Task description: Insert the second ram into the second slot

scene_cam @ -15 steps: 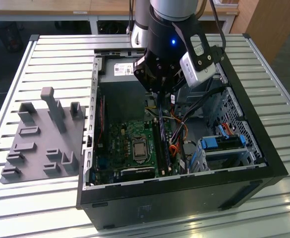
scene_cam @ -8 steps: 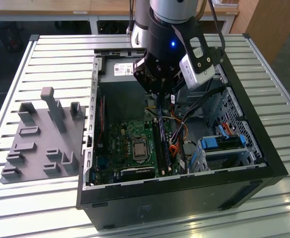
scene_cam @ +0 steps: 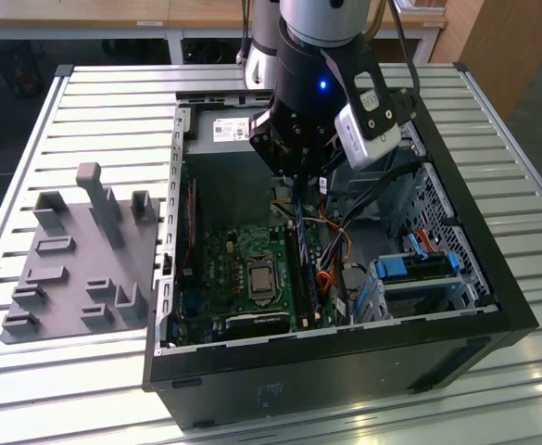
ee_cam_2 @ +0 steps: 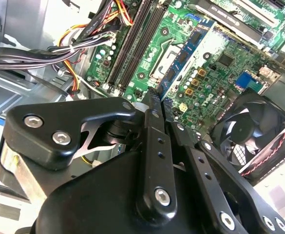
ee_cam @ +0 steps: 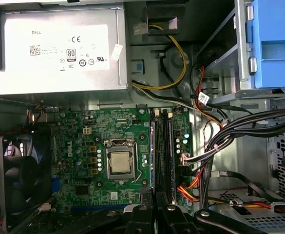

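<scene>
1. Two fingers of the gripper (ee_cam_2: pixel 154 100) are drawn narrow, apparently pinched on the second ram (ee_cam_2: pixel 183 53); the contact itself is partly hidden.
2. Second ram is held edge-down above the motherboard (ee_cam: pixel 79 136), lengthwise with the memory slots (ee_cam: pixel 169 151), so that its edge can meet a slot squarely.
3. Seating is not yet seen; access from above is given by the open computer case (scene_cam: pixel 345 380).

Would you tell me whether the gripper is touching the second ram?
Touching: in the second wrist view the gripper is shut on the second ram, which sticks out from between its fingers.
</scene>
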Controlling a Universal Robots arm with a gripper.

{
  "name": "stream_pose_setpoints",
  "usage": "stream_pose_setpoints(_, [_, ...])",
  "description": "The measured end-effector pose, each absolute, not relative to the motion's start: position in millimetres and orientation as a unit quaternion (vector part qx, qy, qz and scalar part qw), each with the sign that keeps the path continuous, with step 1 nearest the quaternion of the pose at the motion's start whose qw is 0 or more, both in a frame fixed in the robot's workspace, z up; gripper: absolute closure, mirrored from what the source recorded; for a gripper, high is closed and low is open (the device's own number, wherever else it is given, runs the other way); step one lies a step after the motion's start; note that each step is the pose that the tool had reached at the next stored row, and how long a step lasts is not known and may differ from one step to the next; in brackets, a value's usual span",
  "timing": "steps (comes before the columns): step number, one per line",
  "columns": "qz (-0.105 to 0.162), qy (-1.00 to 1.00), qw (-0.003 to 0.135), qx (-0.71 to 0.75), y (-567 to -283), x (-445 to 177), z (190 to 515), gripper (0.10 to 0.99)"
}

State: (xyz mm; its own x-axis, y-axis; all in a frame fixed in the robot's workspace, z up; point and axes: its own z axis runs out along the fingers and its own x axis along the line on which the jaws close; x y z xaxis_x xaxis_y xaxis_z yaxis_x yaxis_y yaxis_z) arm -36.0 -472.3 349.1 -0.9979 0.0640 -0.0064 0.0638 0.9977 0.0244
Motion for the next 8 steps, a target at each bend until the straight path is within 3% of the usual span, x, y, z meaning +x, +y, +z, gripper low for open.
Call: stream_pose_setpoints(8, [0.012,0.999,0.004,0.032,-472.3,-36.0,346.0,0.949])
